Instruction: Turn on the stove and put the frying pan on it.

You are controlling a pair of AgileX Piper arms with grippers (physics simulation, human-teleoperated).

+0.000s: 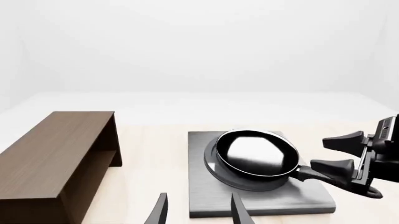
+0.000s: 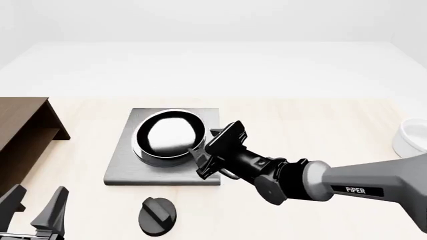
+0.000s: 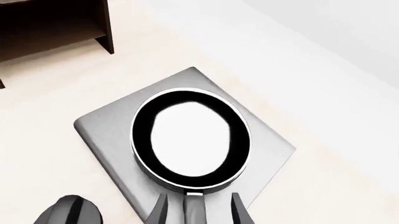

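Observation:
The black frying pan (image 2: 168,134) with a pale glossy inside sits on the rings of the grey stove slab (image 2: 123,170). Its handle points toward my right gripper (image 2: 205,145). That gripper is open, with a finger on each side of the handle (image 3: 194,210) and a gap on both sides. The pan also shows in the left wrist view (image 1: 257,154) and the right wrist view (image 3: 190,140). The black round knob (image 2: 158,215) lies on the table in front of the slab. My left gripper (image 2: 33,210) is open and empty, near the front left edge, left of the knob.
A dark brown wooden cabinet (image 2: 20,135) stands at the left of the table, open side toward the stove. A white bowl (image 2: 410,137) sits at the far right edge. The right arm stretches across the table from the right.

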